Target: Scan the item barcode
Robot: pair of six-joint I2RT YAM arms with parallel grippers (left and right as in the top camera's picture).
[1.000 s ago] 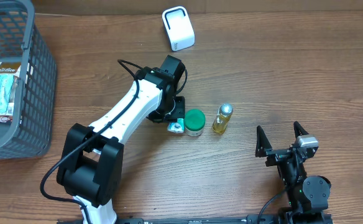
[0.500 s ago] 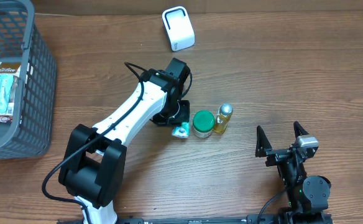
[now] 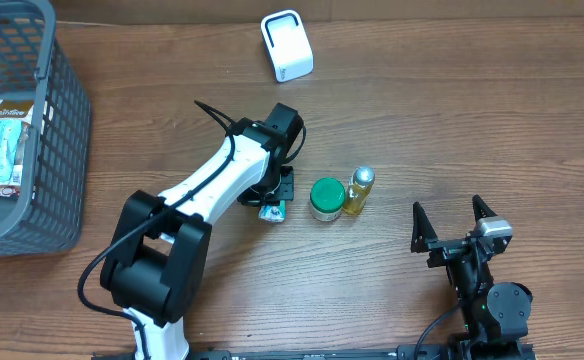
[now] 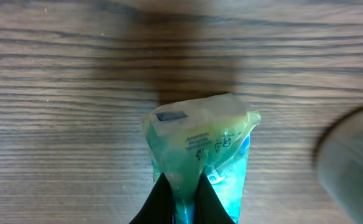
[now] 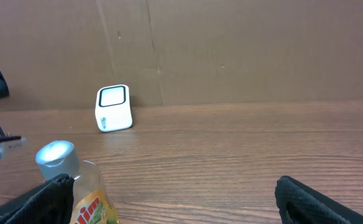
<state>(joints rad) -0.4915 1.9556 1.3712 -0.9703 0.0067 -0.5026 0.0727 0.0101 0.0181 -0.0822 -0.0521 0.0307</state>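
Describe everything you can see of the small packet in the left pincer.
The packet is a small glossy plastic pouch, teal and pale green, crinkled, with fine dark print and a grey-blue rectangle near its pale far end. The left pincer is shut on its near end. It is over the wooden table, left of the green-lidded jar and apart from it; whether it touches the wood is unclear.

Wooden table bears basket, scanner, green-lidded jar, yellow bottle.

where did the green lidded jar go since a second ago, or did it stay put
Yes, it moved. The green-lidded jar slid right, closing the gap to the yellow bottle, which stayed put; they now sit side by side.
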